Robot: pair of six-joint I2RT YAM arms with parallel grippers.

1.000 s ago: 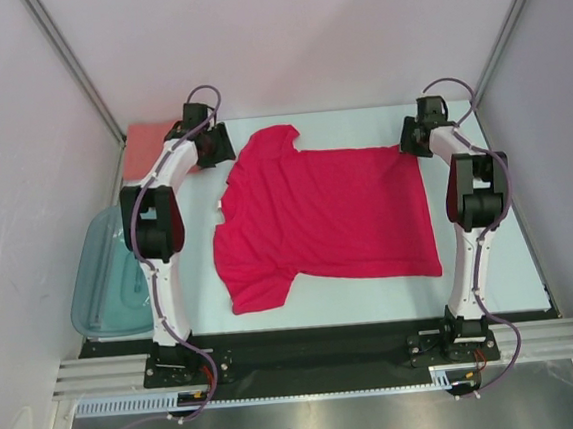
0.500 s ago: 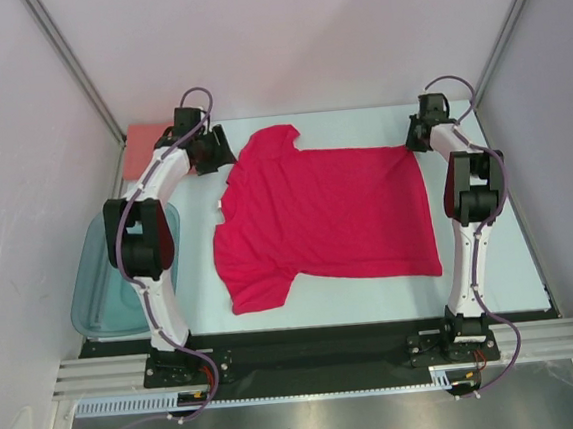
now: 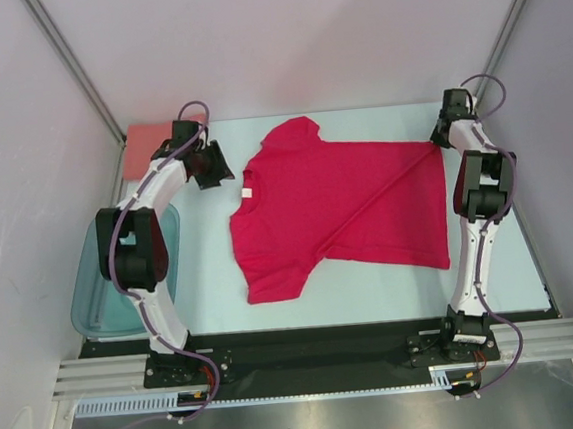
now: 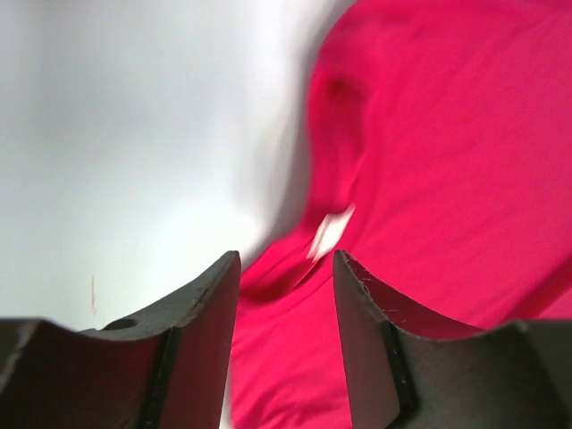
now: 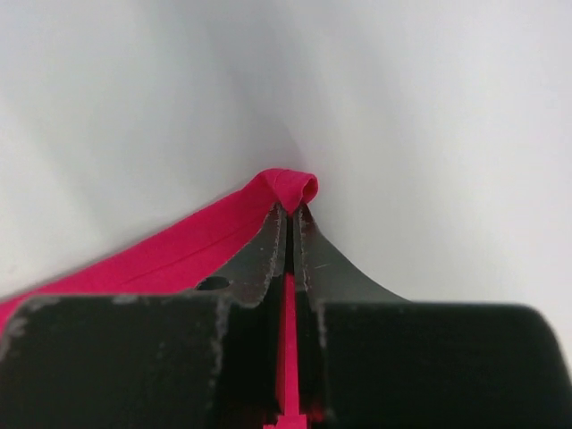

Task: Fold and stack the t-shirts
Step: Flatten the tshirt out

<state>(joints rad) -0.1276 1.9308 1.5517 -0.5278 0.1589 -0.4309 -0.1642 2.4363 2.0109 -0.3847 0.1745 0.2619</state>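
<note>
The red t-shirt (image 3: 346, 204) lies mid-frame on the desk (image 3: 201, 272), its upper right corner pinched by the right gripper (image 5: 290, 214) with jaws closed, seemingly to stretch it flat; the left gripper (image 4: 286, 264) hovers empty, jaws apart.

We count two t-shirts: one bright red t-shirt (image 3: 341, 205) and one pink t-shirt (image 3: 148, 144). We count one small white tag (image 3: 248, 193) on the red t-shirt. We see one see-through blue-green tub (image 3: 91, 294). We count two robot arms, the left arm (image 3: 134, 253) and the right arm (image 3: 480, 192). We see one table (image 3: 206, 274).
</note>
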